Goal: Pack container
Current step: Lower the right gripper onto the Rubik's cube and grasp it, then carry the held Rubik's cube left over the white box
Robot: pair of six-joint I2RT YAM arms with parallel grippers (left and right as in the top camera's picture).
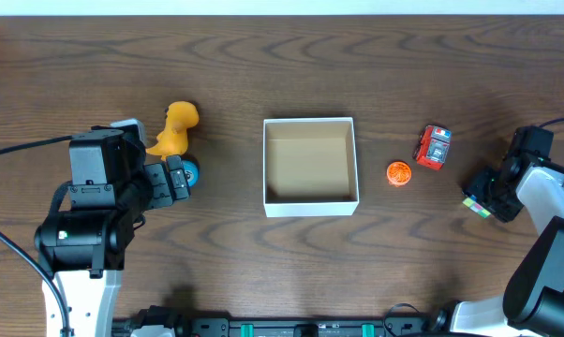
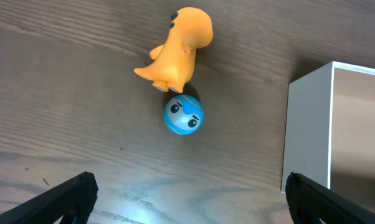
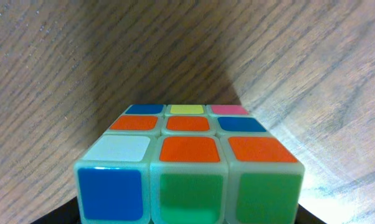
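The container (image 1: 310, 206) is a square white-walled box with a brown inside; it stands at the table's middle and holds nothing, and its wall shows at the right in the left wrist view (image 2: 306, 124). My left gripper (image 1: 172, 180) is open and holds nothing (image 2: 190, 185). It hovers just short of a blue ball with a face (image 2: 184, 116), which touches an orange dinosaur (image 2: 175, 50). My right gripper (image 1: 486, 195) at the far right is shut on a colourful puzzle cube (image 3: 190, 162), low over the table.
A red toy car (image 1: 434, 147) and a small orange disc (image 1: 399, 173) lie between the container and my right arm. The dinosaur (image 1: 176, 128) and ball (image 1: 188, 171) lie left of the container. Cables run along both table sides.
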